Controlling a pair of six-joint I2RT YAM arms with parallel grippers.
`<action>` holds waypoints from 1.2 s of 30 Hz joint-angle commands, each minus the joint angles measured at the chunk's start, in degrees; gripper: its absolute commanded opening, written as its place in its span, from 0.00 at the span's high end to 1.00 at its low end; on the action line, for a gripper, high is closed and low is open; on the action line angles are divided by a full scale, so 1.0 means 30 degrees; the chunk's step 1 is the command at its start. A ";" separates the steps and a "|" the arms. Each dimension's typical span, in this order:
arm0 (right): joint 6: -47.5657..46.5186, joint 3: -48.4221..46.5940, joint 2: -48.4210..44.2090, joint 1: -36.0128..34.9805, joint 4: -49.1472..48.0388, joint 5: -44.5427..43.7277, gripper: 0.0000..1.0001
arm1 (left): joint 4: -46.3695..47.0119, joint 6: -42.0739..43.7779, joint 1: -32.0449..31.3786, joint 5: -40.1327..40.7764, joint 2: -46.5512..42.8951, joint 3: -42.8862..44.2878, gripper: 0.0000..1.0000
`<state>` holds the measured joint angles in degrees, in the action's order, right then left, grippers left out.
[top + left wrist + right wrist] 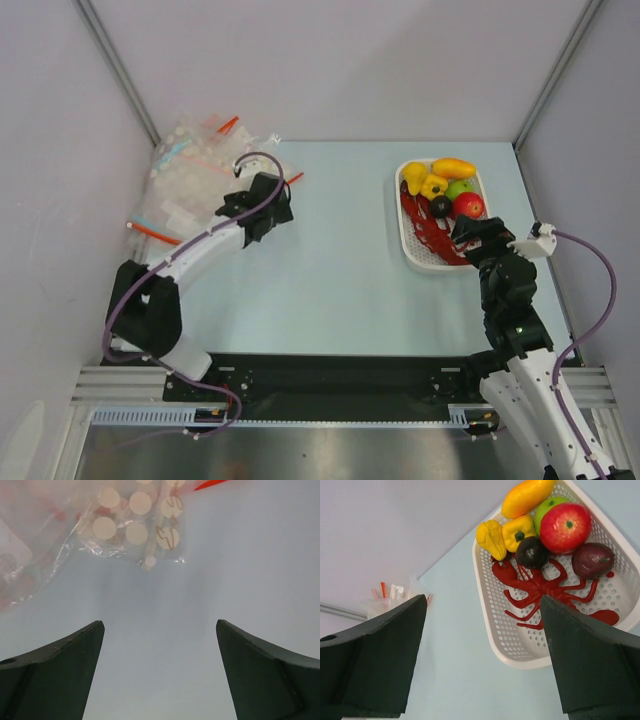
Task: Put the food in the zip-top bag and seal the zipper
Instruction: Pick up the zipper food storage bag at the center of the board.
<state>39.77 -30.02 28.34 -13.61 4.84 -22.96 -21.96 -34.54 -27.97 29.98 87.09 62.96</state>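
from above: left gripper [242,212], jaws released and empty, beside heap of clear crinkly plastic bags [190,185] far left; right gripper [462,231], equally wide and empty, at white perforated plastic basket [408,245] of glossy toy food [452,168], right.
left wrist: white-dotted clear bag [135,525] just beyond fingers [60,675].
right wrist: red plastic lobster [540,587] in basket.

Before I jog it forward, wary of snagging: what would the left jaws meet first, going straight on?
Probably the table, just short of the dotted bags; the left jaws angle downward, but depth is unclear.
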 commanded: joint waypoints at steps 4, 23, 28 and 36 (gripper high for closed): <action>-0.0395 -0.0071 0.0486 0.0053 -0.0940 0.0769 0.00 | -0.5589 0.1550 0.1411 0.3595 0.4881 0.7881 0.04; -0.0395 0.0046 0.0427 0.0053 -0.1115 0.0915 0.00 | -1.1898 0.6359 0.4837 0.3456 1.4474 1.7976 0.20; -0.0366 0.0075 0.0485 0.0082 -0.1116 0.0944 0.00 | -1.2192 0.6359 0.5044 0.3105 1.5676 1.8593 0.20; -0.0366 0.0075 0.0398 0.0082 -0.1116 0.1062 0.00 | -1.2868 0.5335 0.5776 0.2606 1.6206 1.9006 0.55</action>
<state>38.98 -29.87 29.69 -13.61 3.97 -20.10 -59.11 -17.45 -11.73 38.28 136.44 117.71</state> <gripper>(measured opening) 0.994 0.488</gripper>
